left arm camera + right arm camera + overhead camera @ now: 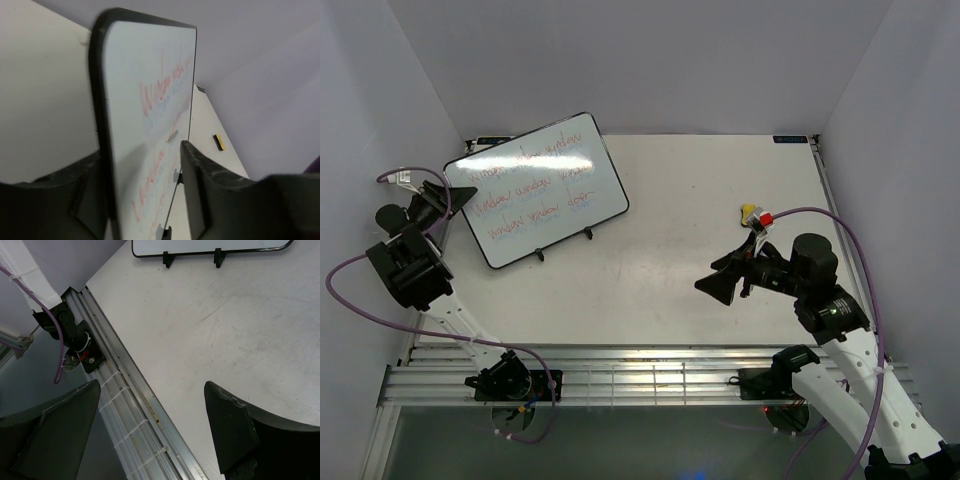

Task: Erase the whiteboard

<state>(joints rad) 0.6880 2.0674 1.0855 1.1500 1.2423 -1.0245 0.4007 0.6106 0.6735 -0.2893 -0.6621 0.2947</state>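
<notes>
Left gripper (463, 196) sits at the far-left side of the table (700, 180), at the left short edge of the whiteboard (535, 190). In the left wrist view its two fingers (200, 195) straddle that edge, one behind the black frame and one in front of the glossy face. Cannot tell whether they press on the board or only bracket it. The whiteboard stands in the far-left part of the table, tilted back on two small black legs (585, 234), turned so its right end lies nearer the back wall. Three rows of red handwriting (525, 186) cover its face and none looks wiped. Centre of the table is bare matte white, with faint scuffs in the right wrist view. Right gripper (152, 385) hangs above the table right of centre, well apart from the board, its claw pointing toward the left. The fingers are spread wide with nothing between them. The board's lower edge and both legs show at the top of the right wrist view, and the metal rail (125, 385) along the near table edge runs under the claw. A small yellow and black eraser (753, 213) lies on the table just beyond the right gripper, not touched by either arm.
</notes>
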